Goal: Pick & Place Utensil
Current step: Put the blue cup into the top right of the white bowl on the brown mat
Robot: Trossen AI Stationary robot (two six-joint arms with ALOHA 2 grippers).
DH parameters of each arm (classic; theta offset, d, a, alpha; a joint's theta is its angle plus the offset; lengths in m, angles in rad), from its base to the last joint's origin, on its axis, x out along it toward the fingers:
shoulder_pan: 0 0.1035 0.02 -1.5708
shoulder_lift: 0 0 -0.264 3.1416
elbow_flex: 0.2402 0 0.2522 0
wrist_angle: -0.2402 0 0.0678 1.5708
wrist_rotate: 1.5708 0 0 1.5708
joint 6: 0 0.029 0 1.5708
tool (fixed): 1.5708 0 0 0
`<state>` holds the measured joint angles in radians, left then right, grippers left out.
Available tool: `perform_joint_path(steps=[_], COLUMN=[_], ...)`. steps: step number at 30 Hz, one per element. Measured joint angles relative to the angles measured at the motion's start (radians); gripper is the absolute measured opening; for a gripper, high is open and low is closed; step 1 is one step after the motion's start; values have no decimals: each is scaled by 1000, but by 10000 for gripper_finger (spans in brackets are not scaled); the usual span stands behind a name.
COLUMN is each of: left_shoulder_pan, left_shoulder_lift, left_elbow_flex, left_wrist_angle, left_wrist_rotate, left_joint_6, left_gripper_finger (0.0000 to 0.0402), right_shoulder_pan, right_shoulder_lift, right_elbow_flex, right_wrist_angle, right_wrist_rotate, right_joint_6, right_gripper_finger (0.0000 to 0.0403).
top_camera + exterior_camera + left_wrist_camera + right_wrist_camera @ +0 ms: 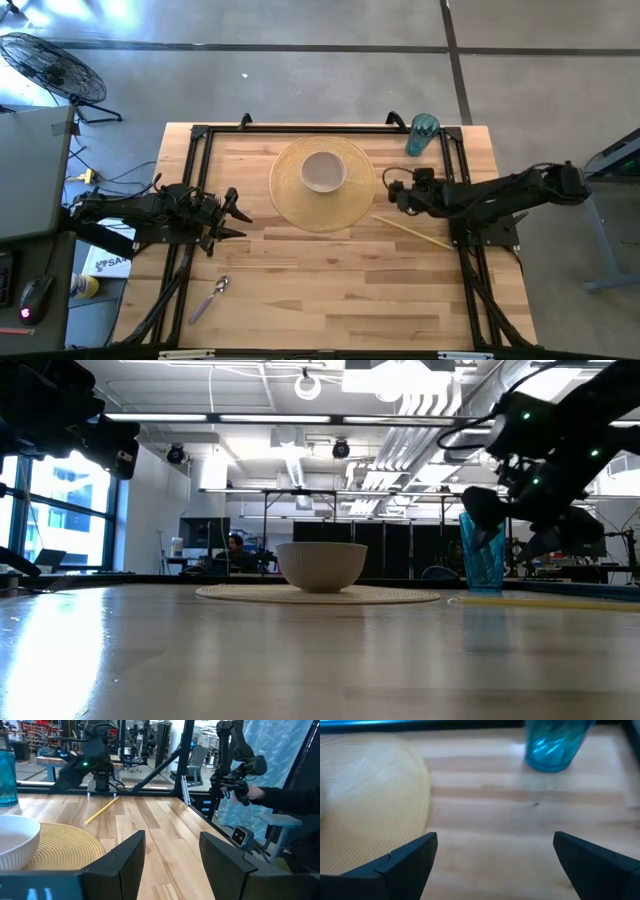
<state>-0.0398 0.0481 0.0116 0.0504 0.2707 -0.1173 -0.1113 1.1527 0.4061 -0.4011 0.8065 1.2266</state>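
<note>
A spoon (210, 298) with a pale purple handle lies flat near the table's near-left corner. A thin wooden chopstick (412, 233) lies flat to the right of the round woven placemat (350, 205), which carries a white bowl (323, 170). My left gripper (240, 218) hovers open at the table's left side, left of the placemat and beyond the spoon. In its wrist view it (172, 850) points across the table. My right gripper (386, 190) is open at the placemat's right edge, its fingers (400, 862) spread wide over bare wood. Neither touches anything.
A blue translucent cup (421, 135) stands near the far-right corner, also seen as the cup (555, 747). Black frame rails (190, 200) run along the table's left, right and far sides. A person (280, 800) is beyond the near edge. Bare wood spans the near half.
</note>
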Motion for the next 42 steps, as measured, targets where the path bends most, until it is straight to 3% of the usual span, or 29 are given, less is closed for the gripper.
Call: perform_joint_path(steps=[6, 14, 26, 33, 42], left_shoulder_pan=[0, 0, 0, 0, 0], left_shoulder_lift=[0, 0, 0, 0, 0], left_elbow_flex=[0, 0, 0, 0, 0], left_wrist_angle=[0, 0, 0, 0, 0], left_wrist_rotate=[0, -1, -2, -5, -5], left_joint_6=[0, 0, 0, 0, 0], left_gripper_finger=[186, 186, 186, 186, 186], right_shoulder_pan=[-158, -261, -355, -363, -479], right_shoulder_lift=[29, 106, 233, 275, 275], right_elbow_flex=[0, 0, -16, -82, -136], right_wrist_angle=[40, 232, 429, 579, 779], right_wrist_rotate=[16, 9, 26, 127, 21], right_joint_6=[-103, -295, -337, -372, -482], right_gripper_finger=[381, 390, 400, 400, 400])
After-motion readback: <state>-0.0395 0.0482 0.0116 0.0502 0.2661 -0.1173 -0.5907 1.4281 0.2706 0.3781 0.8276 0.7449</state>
